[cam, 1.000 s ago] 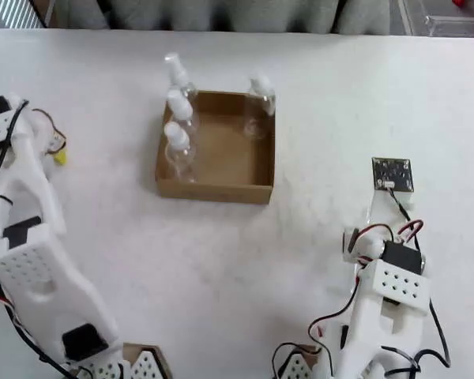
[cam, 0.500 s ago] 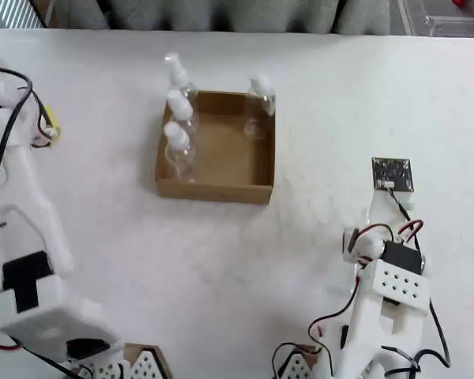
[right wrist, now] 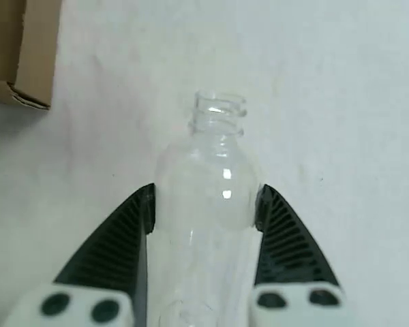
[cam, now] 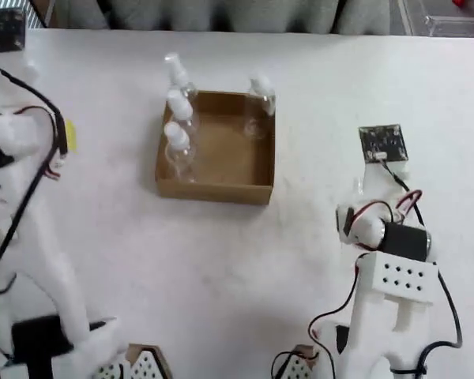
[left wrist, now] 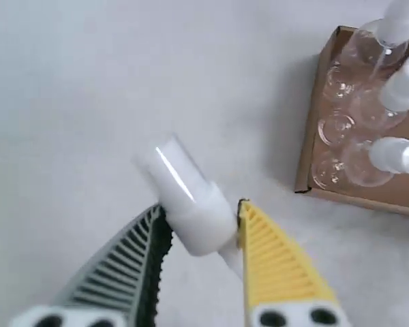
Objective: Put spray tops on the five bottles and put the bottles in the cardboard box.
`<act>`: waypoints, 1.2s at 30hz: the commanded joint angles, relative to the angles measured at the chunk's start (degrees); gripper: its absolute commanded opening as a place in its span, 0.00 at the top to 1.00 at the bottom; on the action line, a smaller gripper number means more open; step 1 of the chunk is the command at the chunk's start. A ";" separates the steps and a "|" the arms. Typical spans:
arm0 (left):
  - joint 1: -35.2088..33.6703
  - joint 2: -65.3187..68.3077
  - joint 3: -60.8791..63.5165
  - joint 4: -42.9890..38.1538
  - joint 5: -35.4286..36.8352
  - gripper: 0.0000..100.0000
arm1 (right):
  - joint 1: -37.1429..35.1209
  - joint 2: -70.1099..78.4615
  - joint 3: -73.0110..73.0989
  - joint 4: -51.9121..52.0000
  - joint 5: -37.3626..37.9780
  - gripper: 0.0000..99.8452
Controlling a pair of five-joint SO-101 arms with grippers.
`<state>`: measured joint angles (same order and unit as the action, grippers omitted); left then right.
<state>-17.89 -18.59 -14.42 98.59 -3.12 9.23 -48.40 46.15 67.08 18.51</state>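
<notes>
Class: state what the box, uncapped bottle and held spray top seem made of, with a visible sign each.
Box: matte brown cardboard, cut edges. Bottle: clear glossy plastic, probably; see-through, glints. Spray top: smooth white plastic, seemingly; soft sheen.

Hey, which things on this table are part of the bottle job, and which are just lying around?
Job: brown cardboard box; four clear plastic bottles with white spray tops inside it; uncapped clear bottle in the right gripper; loose white spray top in the left gripper.
Lying about: clear plastic bin at the table's far corner; brown pads at the arms' bases.
</notes>
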 commanded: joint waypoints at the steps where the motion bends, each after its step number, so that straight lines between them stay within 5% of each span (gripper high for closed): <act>1: 3.56 -11.56 9.58 -6.59 -0.35 0.98 | -4.18 -1.45 -4.84 -0.04 0.53 0.98; 8: 10.77 -30.81 29.63 -21.89 -0.18 0.98 | -11.21 -4.44 -5.19 -7.08 -1.14 0.98; 12: 14.20 -38.11 36.40 -28.75 0.18 0.98 | -15.16 -11.74 -5.10 -7.34 -11.25 0.98; 21: 14.55 -41.89 37.27 -38.86 0.18 0.98 | -28.26 -28.70 1.49 -12.09 -13.45 0.98; 29: 22.55 -41.89 37.27 -46.33 -0.26 0.98 | -38.20 -46.02 20.57 -29.32 -13.45 0.98; 36: 29.14 -41.63 37.80 -58.37 -0.35 0.98 | -42.33 -55.08 28.92 -30.46 -13.63 0.98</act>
<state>8.75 -59.82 23.65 45.49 -3.30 -31.82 -102.37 74.73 38.15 5.58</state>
